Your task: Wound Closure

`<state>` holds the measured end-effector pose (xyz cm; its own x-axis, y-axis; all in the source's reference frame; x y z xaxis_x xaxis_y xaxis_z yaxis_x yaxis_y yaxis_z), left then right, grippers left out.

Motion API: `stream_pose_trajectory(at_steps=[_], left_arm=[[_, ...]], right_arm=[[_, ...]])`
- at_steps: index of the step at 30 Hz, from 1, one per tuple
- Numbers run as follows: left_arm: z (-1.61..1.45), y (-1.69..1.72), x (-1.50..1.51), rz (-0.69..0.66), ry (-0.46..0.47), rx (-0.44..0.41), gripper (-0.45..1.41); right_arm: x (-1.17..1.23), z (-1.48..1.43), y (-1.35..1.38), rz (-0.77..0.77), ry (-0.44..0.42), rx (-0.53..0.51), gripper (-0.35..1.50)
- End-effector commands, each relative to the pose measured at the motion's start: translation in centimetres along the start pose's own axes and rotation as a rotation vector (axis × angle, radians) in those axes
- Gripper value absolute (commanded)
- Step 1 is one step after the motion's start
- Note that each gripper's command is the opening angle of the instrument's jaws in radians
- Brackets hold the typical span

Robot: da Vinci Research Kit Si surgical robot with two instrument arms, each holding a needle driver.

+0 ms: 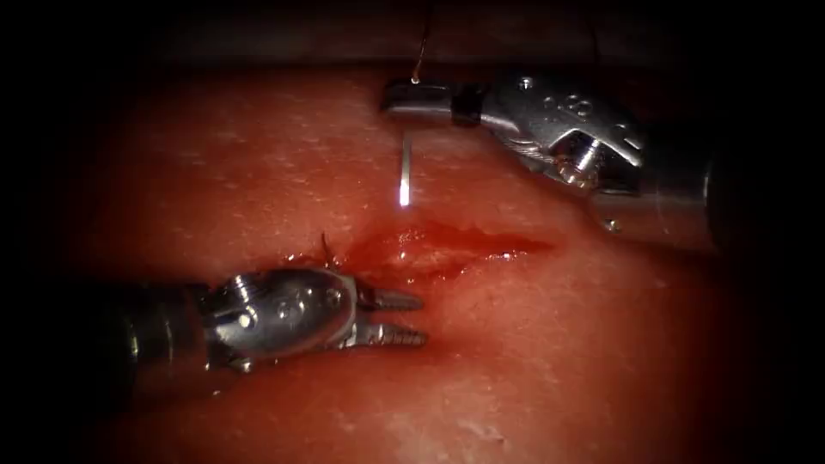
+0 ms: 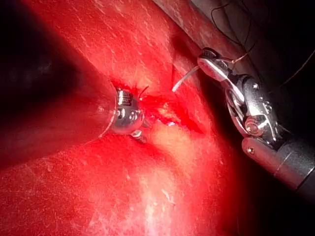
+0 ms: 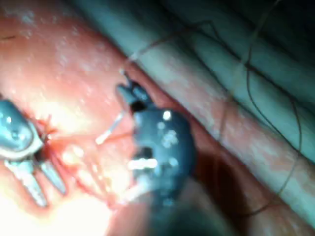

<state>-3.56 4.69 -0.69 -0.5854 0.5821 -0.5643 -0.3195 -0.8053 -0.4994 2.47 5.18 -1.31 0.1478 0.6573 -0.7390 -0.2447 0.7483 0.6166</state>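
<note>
The cut (image 1: 447, 245) runs across the tissue (image 1: 559, 361), wet with red fluid. My right tool (image 1: 412, 99) comes in from the upper right, jaws shut on the curved needle (image 1: 405, 172) near its thread end. The needle points down, its tip in the tissue just beyond the cut's left part. Thread (image 1: 419, 51) rises from the jaws. My left tool (image 1: 400, 318) lies at the cut's left end, on the near side, jaws open and holding nothing. The left wrist view has the needle (image 2: 184, 79) beside the cut (image 2: 172, 115). The right wrist view has the needle (image 3: 109, 129) and the left tool's fingers (image 3: 37, 179).
A short dark thread end (image 1: 325, 247) stands up from the tissue at the cut's left end. Loose thread (image 3: 246, 73) loops over the green drape (image 3: 236, 44) beyond the tissue's far edge.
</note>
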Motion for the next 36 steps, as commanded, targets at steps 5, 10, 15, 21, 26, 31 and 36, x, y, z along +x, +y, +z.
stream_pose_trajectory(at_steps=[5,10,15,21,26,31,36], left_arm=[[0.08,-0.01,0.0,0.001,0.001,-0.001,0.27],[0.07,-0.01,0.0,0.001,0.001,-0.001,0.27],[0.06,-0.01,0.0,0.001,0.001,-0.002,0.27],[0.05,-0.02,0.0,0.001,0.001,-0.004,0.28],[0.06,-0.02,0.0,0.001,0.001,-0.004,0.28],[0.07,-0.02,0.01,0.0,0.001,-0.003,0.28],[0.06,-0.02,0.01,0.0,0.001,-0.002,0.28]], right_arm=[[-0.09,0.12,0.05,0.031,-0.014,0.042,-0.35],[-0.18,0.13,-0.03,0.115,-0.041,0.097,-0.35],[-0.22,0.12,-0.13,0.221,-0.073,0.152,-0.35],[-0.26,0.07,-0.22,0.393,-0.083,0.188,-0.35],[-0.34,0.07,-0.34,0.491,-0.113,0.247,-0.35],[-0.39,0.09,-0.49,0.585,-0.143,0.316,-0.35],[-0.46,0.08,-0.66,0.65,-0.179,0.36,-0.35]])
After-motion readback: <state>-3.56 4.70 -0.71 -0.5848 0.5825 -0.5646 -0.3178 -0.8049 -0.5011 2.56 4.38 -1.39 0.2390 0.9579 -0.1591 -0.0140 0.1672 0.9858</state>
